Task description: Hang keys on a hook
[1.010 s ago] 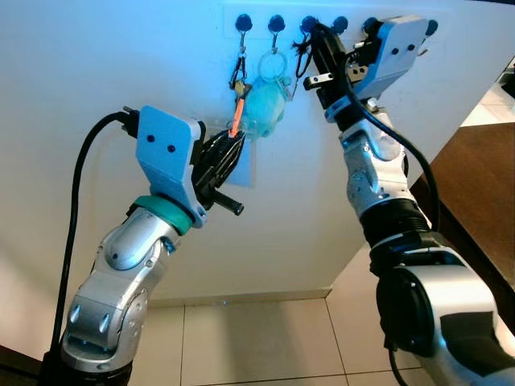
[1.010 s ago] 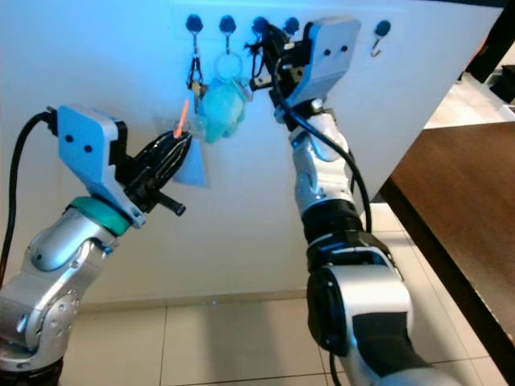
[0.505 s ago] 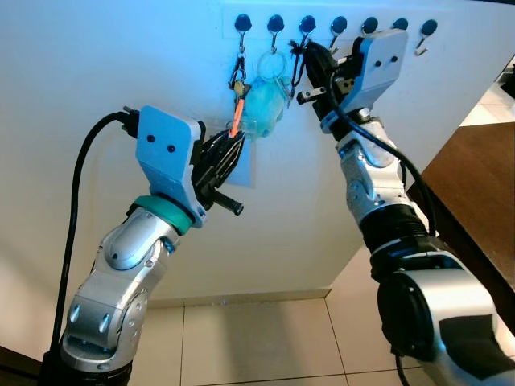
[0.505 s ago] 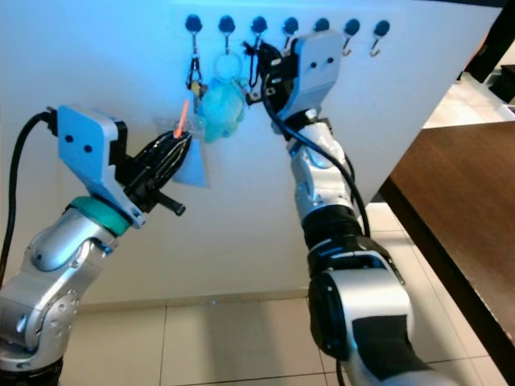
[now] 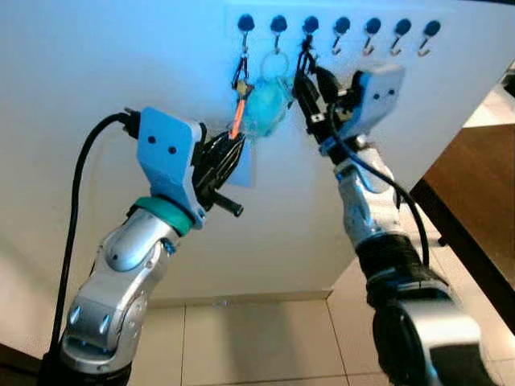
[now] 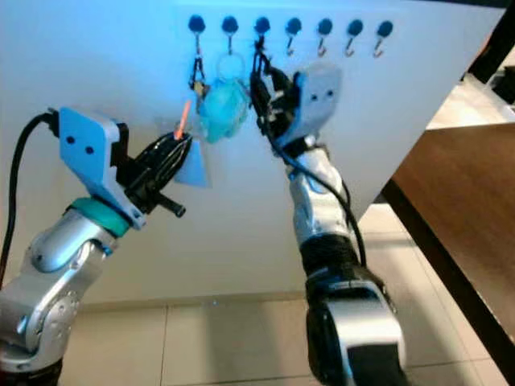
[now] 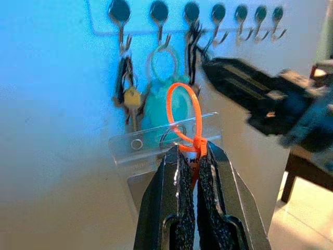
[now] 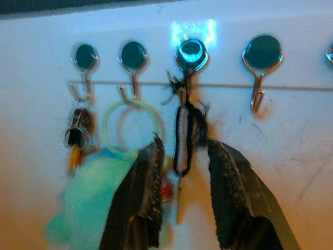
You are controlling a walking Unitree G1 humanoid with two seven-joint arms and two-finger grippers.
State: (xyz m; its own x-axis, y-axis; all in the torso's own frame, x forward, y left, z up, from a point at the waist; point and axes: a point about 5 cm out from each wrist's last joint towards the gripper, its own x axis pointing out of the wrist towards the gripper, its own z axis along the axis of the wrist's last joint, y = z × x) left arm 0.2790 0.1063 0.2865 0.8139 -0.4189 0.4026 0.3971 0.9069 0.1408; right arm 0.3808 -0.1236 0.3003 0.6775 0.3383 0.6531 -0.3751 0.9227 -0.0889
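Right gripper (image 8: 182, 198): two long black fingers with rough, grainy pads, standing spread apart and straddling a black cord loop (image 8: 183, 138) without visibly touching it; cord hanging from the third hook (image 8: 188, 54) of the row, counting from the robot's left; what hangs at the cord's lower end is too blurred to tell. Left gripper (image 7: 190, 159): black fingers pressing together on an orange zip tie (image 7: 184, 117), thin, glossy and looped, which is threading a clear plastic tag holder (image 7: 161, 143), flat and rectangular, carrying a small metal ring; held near the wall, below and short of the hooks.

Neighbouring items: bunch of keys (image 7: 127, 88) hanging on the first hook (image 7: 119, 13), dark heads with one brass-coloured piece; pale translucent ring (image 8: 132, 125) hanging on the second hook (image 8: 132, 57), bearing a soft teal fluffy charm (image 5: 265, 104), rounded, lying just beside the right gripper's finger and crowding the cord loop. Hooks: round dark caps over slim bent metal wire, seven in a row (image 5: 338, 28) on a white strip; the four at the robot's right are hanging bare.

Surroundings: white smooth wall panel (image 5: 96, 64), washed with blue light; pale tiled floor (image 5: 257, 338); dark brown wooden surface (image 6: 459, 193) at the robot's right. Arms: silver jointed casings, light blue wrist housings, black cable running along each.
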